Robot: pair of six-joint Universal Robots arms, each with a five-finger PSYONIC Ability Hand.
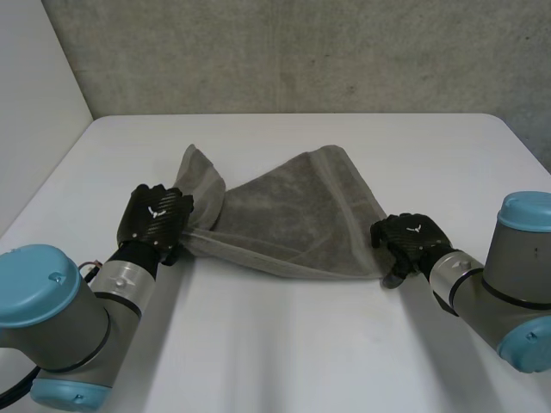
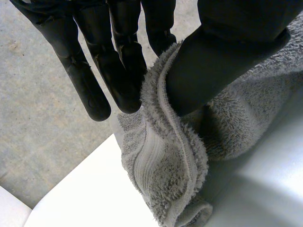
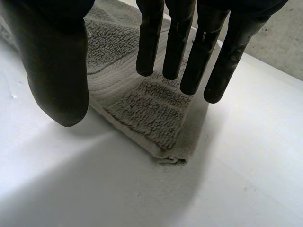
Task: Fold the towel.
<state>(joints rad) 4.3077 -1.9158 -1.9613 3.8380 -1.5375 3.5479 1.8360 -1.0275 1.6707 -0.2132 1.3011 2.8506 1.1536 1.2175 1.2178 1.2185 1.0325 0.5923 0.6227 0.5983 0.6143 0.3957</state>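
Towel (image 1: 293, 219) sits mid-table (image 1: 284, 353), rumpled, not flat. Its near edge runs roughly from one hand to the other, and the bulk is spread toward the far side.

Left hand (image 1: 157, 217): on the towel's left end, back of the hand facing up, forearm (image 1: 129, 280) coming in from the near-left. In the left wrist view the thumb (image 2: 213, 71) presses a thick hemmed fold of cloth against the straight fingers (image 2: 102, 80), so it is pinching the towel. The cloth bunches up at that grip, and a flap stands up just far of the hand.

Right hand (image 1: 411, 239): at the towel's near-right corner, arm (image 1: 508, 275) reaching in from the near-right. In the right wrist view the fingers (image 3: 175, 47) are straight and spread and the thumb (image 3: 57, 71) is well apart from them, so the hand is released with nothing between them. The towel corner (image 3: 151, 123) lies folded flat on the table under the fingertips (can't tell whether the tips touch the cloth).

Concrete wall (image 1: 301, 52) behind the table's far edge.
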